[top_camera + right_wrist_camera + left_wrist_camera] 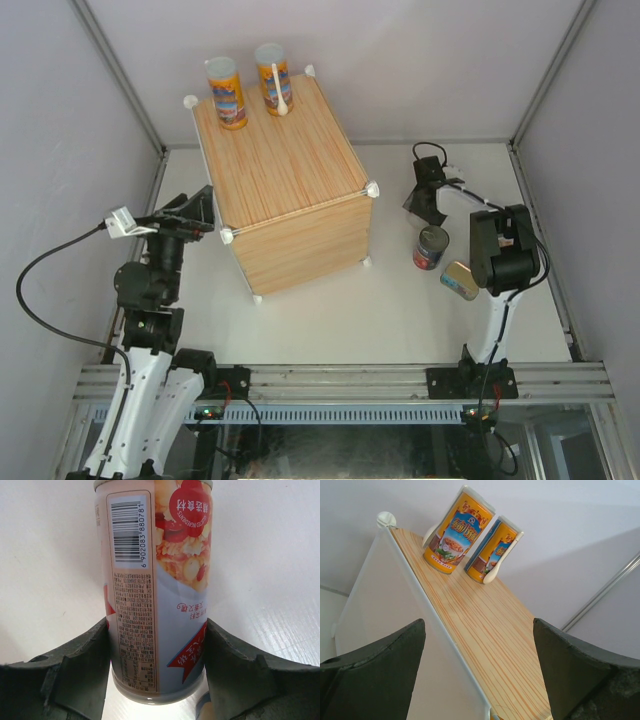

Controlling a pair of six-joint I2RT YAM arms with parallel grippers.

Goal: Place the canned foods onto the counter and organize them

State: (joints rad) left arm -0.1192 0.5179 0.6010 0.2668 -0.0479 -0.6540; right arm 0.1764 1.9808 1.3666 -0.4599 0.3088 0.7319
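Pinching can (150, 555), right claw (156, 630), left claw (479, 630) wide at counter (515, 650) edge

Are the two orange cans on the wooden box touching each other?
Apart. The top external view shows a clear gap between the left orange can and the right orange can.

Two cans (227, 92) (273, 78) on counter (285, 165) far edge; rightward, can (431, 250) between end effector (156, 630) fingers (75, 670), tin (459, 280) beside.

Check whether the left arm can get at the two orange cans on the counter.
Probably yes: the left claw is open and faces the orange cans across the counter, nothing between, though they stand at its far edge.
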